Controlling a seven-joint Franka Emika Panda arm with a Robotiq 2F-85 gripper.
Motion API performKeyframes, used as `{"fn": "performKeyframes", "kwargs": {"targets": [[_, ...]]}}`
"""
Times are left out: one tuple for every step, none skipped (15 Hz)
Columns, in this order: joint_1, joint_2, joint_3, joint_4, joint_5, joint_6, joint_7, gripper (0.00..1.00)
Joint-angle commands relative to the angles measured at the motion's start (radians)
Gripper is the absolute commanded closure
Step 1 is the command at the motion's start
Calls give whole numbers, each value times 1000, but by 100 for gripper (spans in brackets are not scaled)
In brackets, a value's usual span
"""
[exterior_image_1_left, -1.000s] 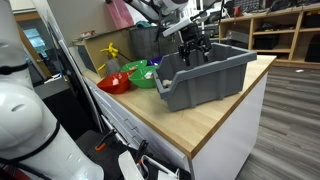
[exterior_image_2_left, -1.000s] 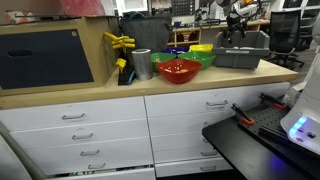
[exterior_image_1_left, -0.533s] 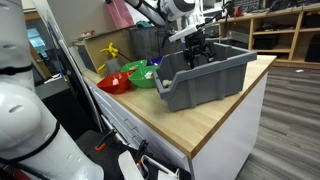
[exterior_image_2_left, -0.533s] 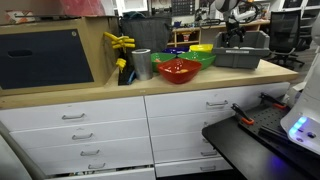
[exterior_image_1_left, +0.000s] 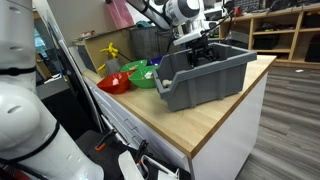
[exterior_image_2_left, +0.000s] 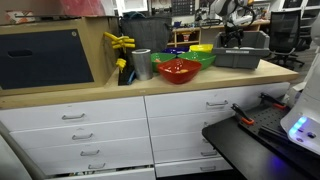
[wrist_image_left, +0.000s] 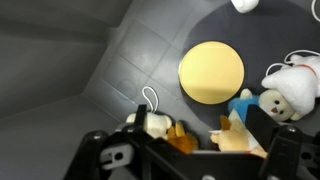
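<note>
**While the fingers hang released over the toys in the grey bin**

As the wrist view shows, the fingers (wrist_image_left: 103, 157) are spread wide and grasp nothing. Directly between them, on the bin floor, lies a small orange-and-white toy (wrist_image_left: 158, 124). Close beside it, toward the other finger, is a blue-and-cream piece (wrist_image_left: 240, 128). The two look very close together, perhaps touching, but I cannot tell this for sure.

A little beyond the fingertips a yellow disc (wrist_image_left: 211, 72) lies flat on the floor of the grey bin (wrist_image_left: 90, 60). Past the finger on the blue piece's side sits a white plush animal (wrist_image_left: 290, 85), just beside the disc.

In an exterior view the fingers (exterior_image_1_left: 197, 52) are low inside the grey bin (exterior_image_1_left: 205, 85), which stands on the table (exterior_image_1_left: 215, 118). Farther away on the table are a green bowl (exterior_image_1_left: 143, 76) and a red bowl (exterior_image_1_left: 113, 83), well apart from the fingers.

To my judgement, a good grasp here needs one toy centred between the fingers, so that the neighbour is not pinched together with it. The descent should be straight and slow, because the bin floor is hard and the toys are low. The bin wall is near on one side, so it seems safer to make any sideways correction before going down.
</note>
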Motion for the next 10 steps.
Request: {"fn": "performKeyframes", "kwargs": {"targets": [[9, 2, -10, 4, 5, -3, -4, 0], [9, 2, -10, 6, 5, -3, -4, 0], [9, 2, -10, 6, 5, -4, -4, 0], [9, 2, -10, 6, 5, -4, -4, 0], [9, 2, -10, 6, 5, -4, -4, 0], [10, -15, -6, -19, 2, 39, -15, 0], [10, -23, -4, -31, -1, 62, -25, 0], [10, -30, -6, -41, -8, 87, -34, 0], [5, -45, -7, -55, -10, 102, -49, 0], [0, -56, -9, -65, -10, 114, -67, 0]]}}
